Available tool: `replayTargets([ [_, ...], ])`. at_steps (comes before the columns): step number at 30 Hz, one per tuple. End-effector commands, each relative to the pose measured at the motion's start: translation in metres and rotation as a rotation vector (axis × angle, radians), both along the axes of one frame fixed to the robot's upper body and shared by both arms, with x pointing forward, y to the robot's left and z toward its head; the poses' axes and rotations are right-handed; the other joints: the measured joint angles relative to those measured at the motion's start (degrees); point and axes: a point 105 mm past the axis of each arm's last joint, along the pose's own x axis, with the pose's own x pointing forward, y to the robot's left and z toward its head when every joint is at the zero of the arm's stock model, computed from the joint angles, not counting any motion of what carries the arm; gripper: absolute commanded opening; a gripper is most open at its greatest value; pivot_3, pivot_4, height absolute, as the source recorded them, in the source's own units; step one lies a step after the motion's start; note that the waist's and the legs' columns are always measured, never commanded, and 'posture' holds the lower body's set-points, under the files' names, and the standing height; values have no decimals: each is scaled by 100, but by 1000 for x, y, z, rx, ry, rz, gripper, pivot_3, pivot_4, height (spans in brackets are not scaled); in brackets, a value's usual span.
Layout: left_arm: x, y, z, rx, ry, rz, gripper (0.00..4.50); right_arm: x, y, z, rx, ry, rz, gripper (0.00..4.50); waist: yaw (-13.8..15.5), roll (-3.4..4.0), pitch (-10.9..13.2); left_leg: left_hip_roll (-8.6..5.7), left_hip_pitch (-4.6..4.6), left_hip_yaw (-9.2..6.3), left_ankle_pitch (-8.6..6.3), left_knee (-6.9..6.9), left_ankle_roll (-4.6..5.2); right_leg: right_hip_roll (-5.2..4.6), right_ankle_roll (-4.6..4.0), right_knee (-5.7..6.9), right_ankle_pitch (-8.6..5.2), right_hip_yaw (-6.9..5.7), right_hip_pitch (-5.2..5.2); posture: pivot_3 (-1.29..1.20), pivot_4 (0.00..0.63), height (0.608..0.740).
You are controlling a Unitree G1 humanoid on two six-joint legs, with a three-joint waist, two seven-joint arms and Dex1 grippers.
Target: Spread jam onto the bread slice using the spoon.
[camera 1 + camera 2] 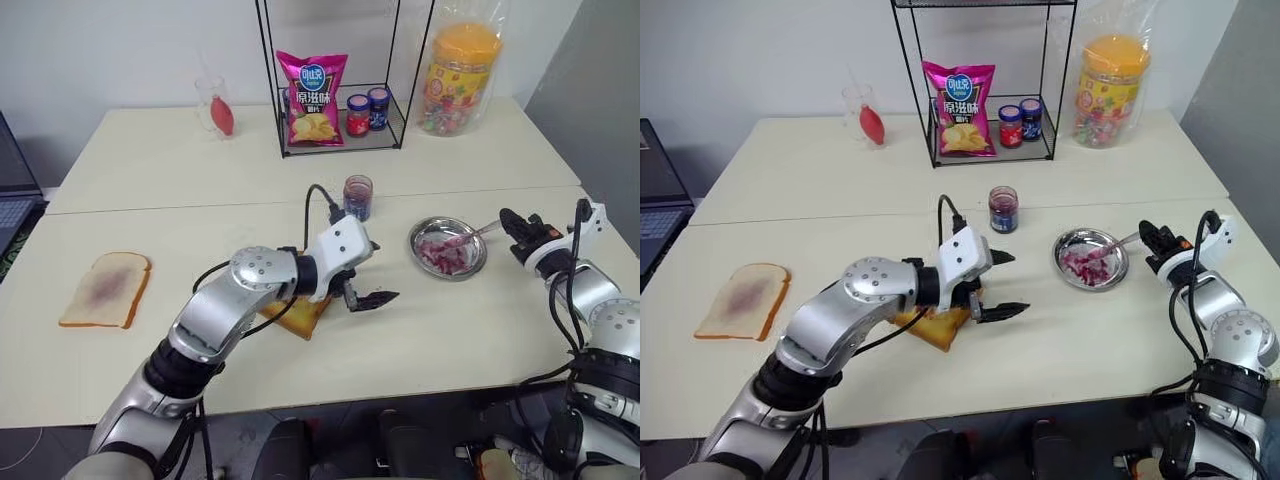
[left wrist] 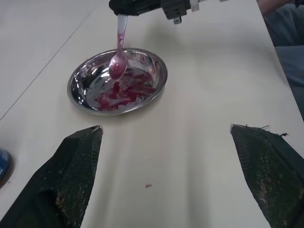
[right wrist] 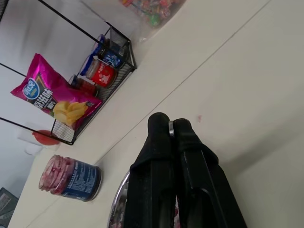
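Note:
The golden-brown bread slice point(image 1: 301, 316) lies on the table at mid-front, partly covered by my left arm. Just past its right edge my left gripper point(image 1: 372, 272) hovers open and empty, pointing toward a round metal dish point(image 1: 424, 232). That dish holds red smears of jam point(image 2: 118, 92). My right gripper point(image 1: 514, 224) is shut on the handle of the small silver spoon point(image 2: 119, 51). The spoon's bowl carries a pinkish film of jam and hangs over the dish. A blue-labelled glass jar point(image 1: 357, 197) of dark jam stands behind the bread.
A paler slice point(image 1: 107, 290) with a pinkish smear lies at the far left. At the back, a wire rack point(image 1: 340, 140) holds a chips bag and three capped jars. A candy jar point(image 1: 460, 75) and a glass point(image 1: 215, 105) stand there too. A laptop edge point(image 1: 12, 200) shows at the left.

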Motion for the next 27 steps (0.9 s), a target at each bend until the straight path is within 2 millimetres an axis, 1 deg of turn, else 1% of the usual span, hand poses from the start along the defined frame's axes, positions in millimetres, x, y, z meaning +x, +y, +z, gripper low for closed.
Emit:
replayTargets([
  [1,5,-10,8,-6,-35,11,4500,5,-13,2,-10,-14,-28,26,2,0,0,-2,0,2,0,2,0,0,3,-2,2,1,0,0,150,740],
  [5,6,-15,12,-21,-40,7,4500,7,-21,0,-15,-9,-37,26,1,0,0,-2,3,17,0,1,0,-1,10,-1,7,20,-2,0,150,740],
  [9,6,-18,17,-31,-55,-3,4500,6,-21,-7,-42,25,-20,26,7,0,0,-2,4,18,0,4,0,-1,13,-1,9,21,0,0,150,740],
  [10,6,-17,17,-31,-55,-3,4500,5,-22,-7,-44,24,-19,471,7,0,0,-2,6,20,0,4,0,-1,14,-1,9,24,0,0,150,740],
  [11,7,-17,18,-32,-57,-1,4500,5,-22,-6,-55,22,-16,591,7,0,0,-2,6,21,0,4,0,-1,14,0,9,26,0,0,150,740],
  [15,8,-17,20,-38,-66,2,4500,2,-24,-6,-123,23,1,1496,5,0,0,-2,7,24,0,3,0,-1,14,1,9,30,-1,0,150,740],
  [16,8,-17,20,-39,-69,0,4500,1,-22,-5,-144,18,16,1786,5,0,0,-2,7,25,0,3,0,-1,14,1,9,30,-1,0,150,740],
  [17,8,-17,20,-38,-73,-2,4500,-1,-20,-5,-178,16,35,1947,5,0,0,-3,7,26,0,3,0,-1,14,0,10,31,-1,0,150,740],
  [19,9,-18,20,-34,-81,-2,4500,-2,-17,-6,-232,16,53,2453,7,0,0,-3,7,26,0,4,0,-1,15,0,10,32,-1,0,150,740],
  [23,11,-18,20,-38,-89,3,4500,-7,-11,-9,-464,9,109,3261,7,0,0,-4,9,27,0,4,0,-1,16,1,10,34,-1,0,150,740],
  [24,12,-18,20,-39,-91,3,4500,-8,-10,-9,-502,4,121,3524,7,0,0,-3,10,28,0,4,0,-1,17,1,11,35,-1,0,150,740],
  [27,12,-18,21,-40,-94,4,4500,-9,-6,-5,-559,-42,147,4280,2,0,0,-4,13,33,0,5,0,-1,21,2,13,40,0,0,150,740],
])
